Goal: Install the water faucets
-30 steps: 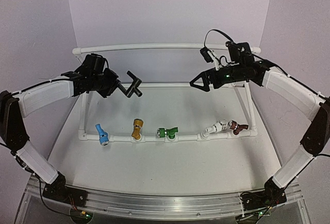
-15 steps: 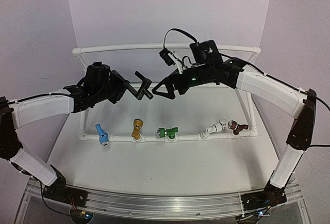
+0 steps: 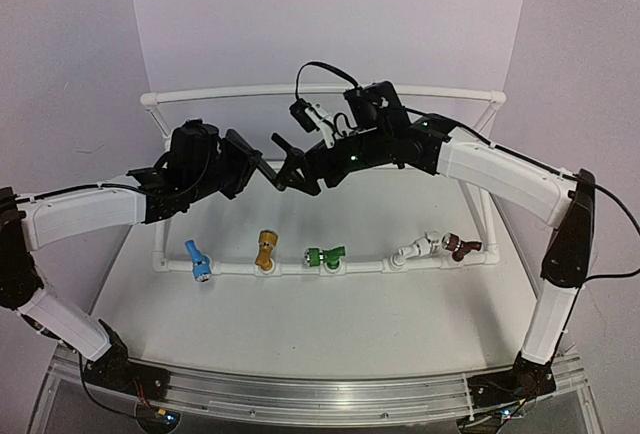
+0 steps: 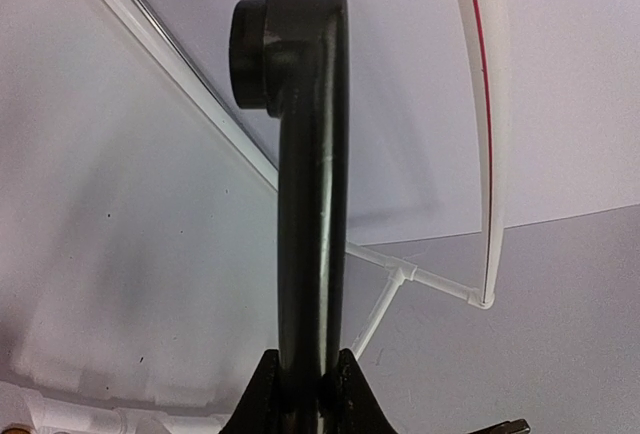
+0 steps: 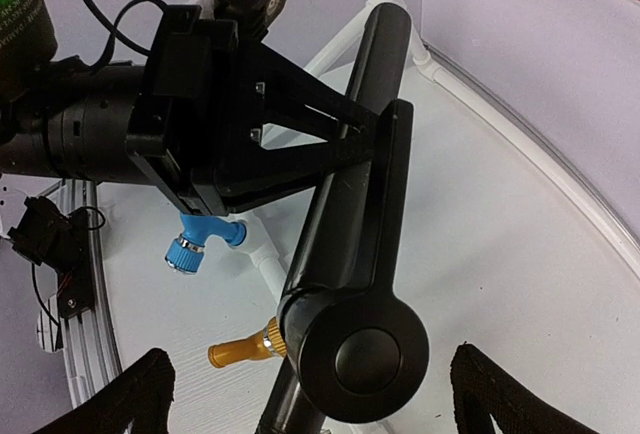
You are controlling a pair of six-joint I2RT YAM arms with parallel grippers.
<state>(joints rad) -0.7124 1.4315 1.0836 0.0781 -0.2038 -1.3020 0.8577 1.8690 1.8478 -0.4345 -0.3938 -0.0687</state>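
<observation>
Grippers of two white-and-black robot arms meet in the air over a white table, inside a white pipe frame. The left gripper is clamped on the long straight lever of a black faucet. In the left wrist view its two fingers press both sides of the lever's lower end, and the black faucet rises straight up to a round knob at the top. The right gripper is close against the faucet's other end. In the right wrist view its fingers are spread wide at the bottom corners, with the faucet's round body between them. Neither finger is seen touching it. The same view shows the left gripper gripping the lever partway along. The black faucet hangs well above the front pipe of the frame, over the stretch between a gold faucet and a green faucet. Along that pipe also sit a blue faucet on the left, and a white faucet and a brown faucet on the right.
</observation>
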